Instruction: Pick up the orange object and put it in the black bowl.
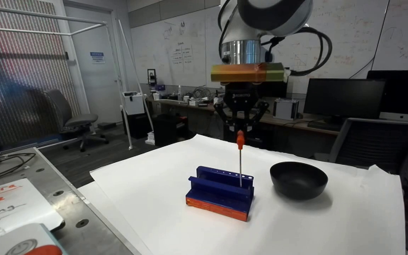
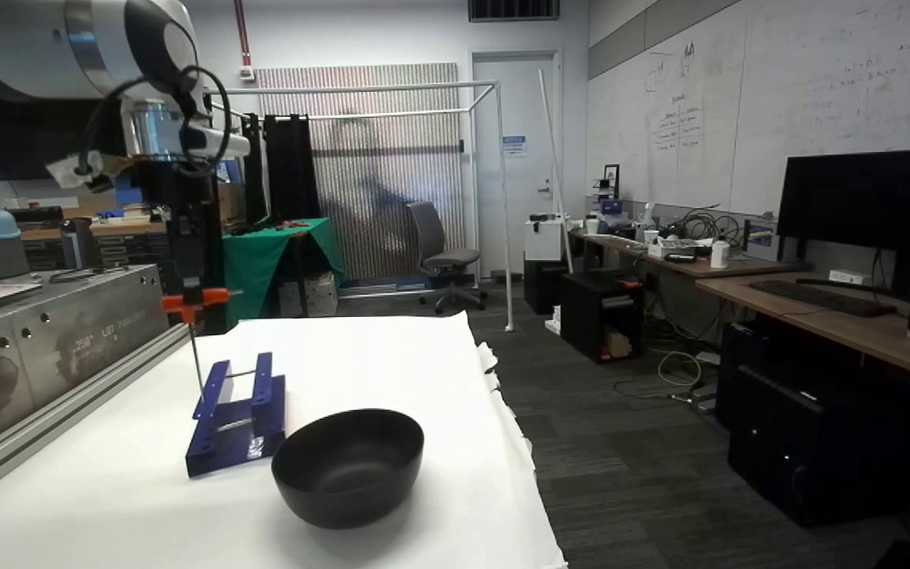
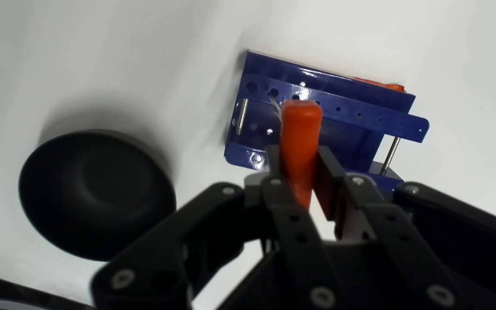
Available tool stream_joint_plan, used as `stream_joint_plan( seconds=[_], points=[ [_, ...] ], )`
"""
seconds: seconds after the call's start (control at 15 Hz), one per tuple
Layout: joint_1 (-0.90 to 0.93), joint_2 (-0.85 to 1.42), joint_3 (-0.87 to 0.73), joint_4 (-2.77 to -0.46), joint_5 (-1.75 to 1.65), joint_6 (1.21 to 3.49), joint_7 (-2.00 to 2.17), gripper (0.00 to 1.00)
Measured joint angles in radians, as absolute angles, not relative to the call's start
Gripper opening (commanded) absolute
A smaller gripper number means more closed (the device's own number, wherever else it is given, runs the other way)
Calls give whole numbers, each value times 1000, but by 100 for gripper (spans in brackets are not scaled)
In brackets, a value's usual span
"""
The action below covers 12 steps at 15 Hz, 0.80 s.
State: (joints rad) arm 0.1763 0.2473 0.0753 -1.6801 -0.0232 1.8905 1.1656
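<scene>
The orange object (image 1: 240, 140) is a tool with an orange T-shaped handle and a thin metal shaft. It also shows in an exterior view (image 2: 189, 303) and in the wrist view (image 3: 301, 125). My gripper (image 3: 302, 161) is shut on its handle, with a finger on either side. The gripper also shows in both exterior views (image 1: 239, 128) (image 2: 193, 291). The shaft points down at the blue rack (image 1: 218, 194); I cannot tell whether its tip is in a hole. The black bowl (image 1: 299, 186) stands upright beside the rack, also in the other views (image 2: 348, 486) (image 3: 97, 193).
The blue rack also shows in the wrist view (image 3: 347, 148), with a row of holes along its rail. Rack and bowl stand on a white-covered table (image 1: 147, 177). A metal bench (image 2: 68, 332) runs along one table side. A chair (image 1: 377, 145) stands behind the table.
</scene>
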Motion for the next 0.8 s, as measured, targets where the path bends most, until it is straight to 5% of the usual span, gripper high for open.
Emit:
stream_joint_plan(
  seconds=[0.33,0.8],
  points=[
    [180,137,77,-1726,-201,1774,1279,6],
    [181,288,65,-1744,-431,1662,1399,6]
  ],
)
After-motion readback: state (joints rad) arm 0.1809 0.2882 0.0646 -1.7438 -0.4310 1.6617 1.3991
